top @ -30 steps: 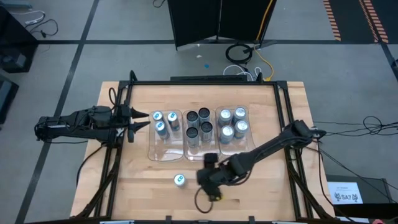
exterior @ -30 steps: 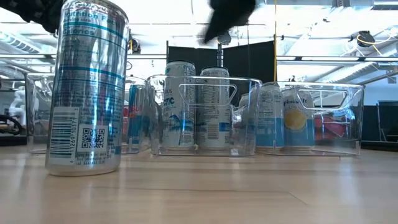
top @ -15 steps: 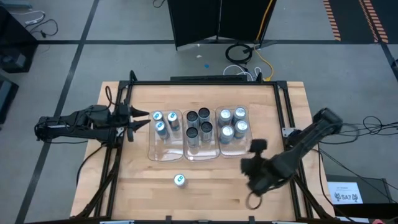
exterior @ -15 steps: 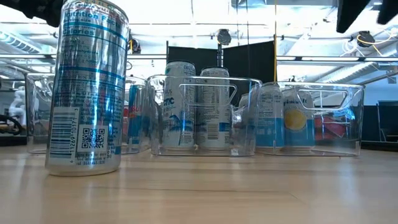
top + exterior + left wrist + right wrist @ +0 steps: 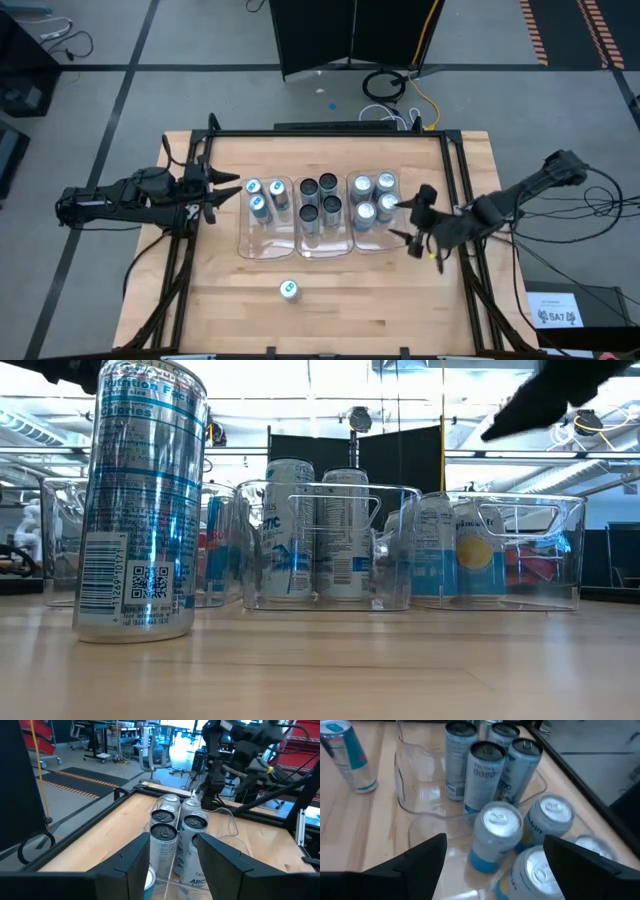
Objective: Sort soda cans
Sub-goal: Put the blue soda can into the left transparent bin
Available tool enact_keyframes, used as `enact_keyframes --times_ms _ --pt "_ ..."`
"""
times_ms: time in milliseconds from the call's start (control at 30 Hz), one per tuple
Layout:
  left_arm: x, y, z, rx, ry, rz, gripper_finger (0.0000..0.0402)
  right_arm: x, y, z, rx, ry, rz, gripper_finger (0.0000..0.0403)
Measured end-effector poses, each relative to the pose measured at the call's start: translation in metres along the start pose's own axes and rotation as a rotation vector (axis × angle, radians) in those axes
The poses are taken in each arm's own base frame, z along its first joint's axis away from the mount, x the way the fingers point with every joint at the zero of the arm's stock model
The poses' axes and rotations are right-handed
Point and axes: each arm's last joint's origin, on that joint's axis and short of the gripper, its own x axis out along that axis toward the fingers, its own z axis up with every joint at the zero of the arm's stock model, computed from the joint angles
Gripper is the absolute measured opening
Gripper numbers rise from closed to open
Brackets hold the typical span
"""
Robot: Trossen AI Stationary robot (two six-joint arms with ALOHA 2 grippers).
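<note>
One soda can (image 5: 289, 289) stood alone outside the trays (image 5: 313, 244), near the table's front edge. The right gripper (image 5: 416, 225), jaws wide and empty, hung beside the right tray; the can lay toward its 8 o'clock, well apart. Best, I judged, to descend squarely over it. The left gripper (image 5: 222, 194) waited half-open, empty.
</note>
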Motion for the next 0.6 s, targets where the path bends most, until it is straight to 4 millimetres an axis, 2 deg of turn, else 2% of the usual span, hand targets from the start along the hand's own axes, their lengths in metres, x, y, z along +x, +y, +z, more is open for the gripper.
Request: enact_keyframes --times_ms 133,267,433,600 --pt "0.0 0.0 0.0 -0.002 0.0 0.0 0.0173 0.002 -0.021 -0.026 0.077 -0.086 0.069 0.0325" --pt "0.0 -0.001 0.006 -0.017 -0.055 -0.017 0.0173 0.009 -0.033 -0.047 0.15 -0.221 0.164 0.0325" --pt "-0.001 -0.002 0.015 -0.039 -0.147 -0.034 0.0173 0.019 -0.043 -0.077 0.198 -0.238 0.261 0.0325" --pt "-0.001 -0.002 0.015 -0.04 -0.154 -0.035 0.0173 0.02 -0.053 -0.089 0.24 -0.301 0.252 0.0325"
